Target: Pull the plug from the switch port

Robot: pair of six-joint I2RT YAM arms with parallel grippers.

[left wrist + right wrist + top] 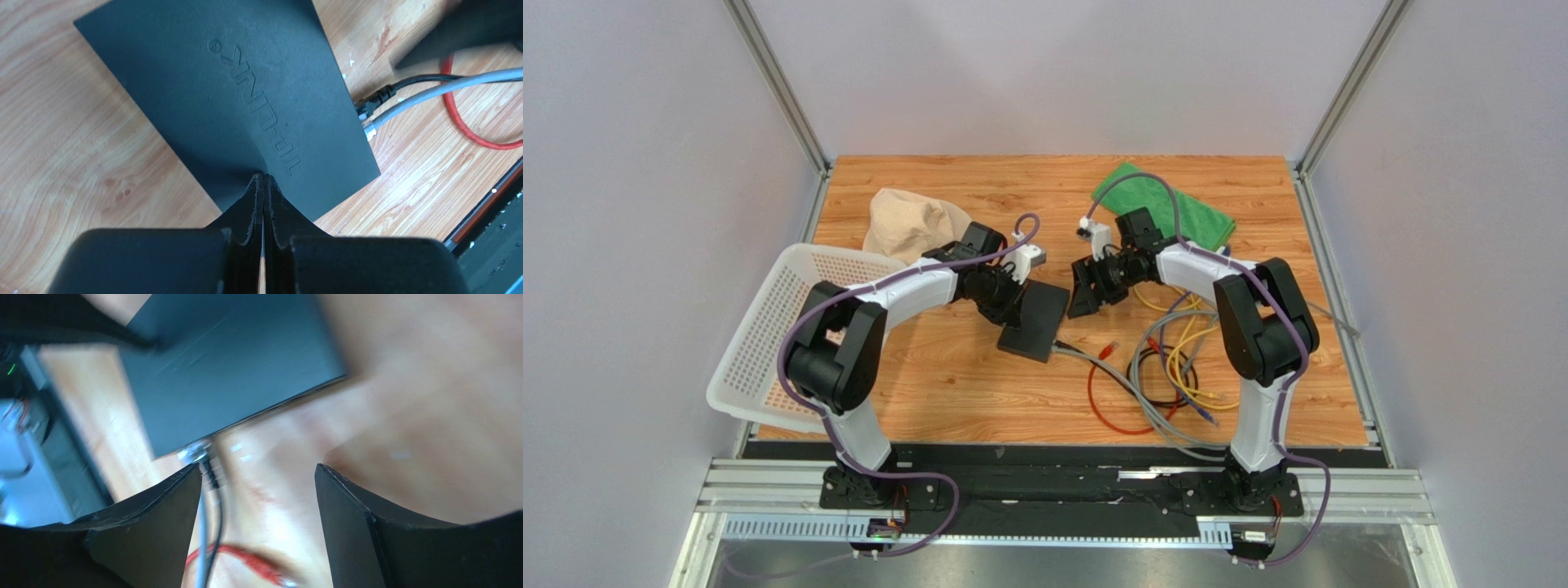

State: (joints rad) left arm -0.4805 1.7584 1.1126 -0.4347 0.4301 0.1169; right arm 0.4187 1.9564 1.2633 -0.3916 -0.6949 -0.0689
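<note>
The switch (1036, 321) is a flat black box lying mid-table; its embossed top (233, 86) fills the left wrist view. My left gripper (264, 177) is shut with nothing between its fingers, and its tips rest on the switch's top near one edge. A black cable's plug (368, 105) and a grey cable's clear plug (370, 127) sit in ports on the switch's side. My right gripper (258, 471) is open just right of the switch, above bare wood. Those plugs (202, 456) lie by its left fingertip. The right wrist view is blurred.
A red cable (1112, 392) lies loose with its plug end (294, 572) on the wood. Yellow and grey cables (1192, 355) tangle at the right. A white basket (768, 331) overhangs the left edge. A beige cloth (909, 221) and a green cloth (1167, 208) lie at the back.
</note>
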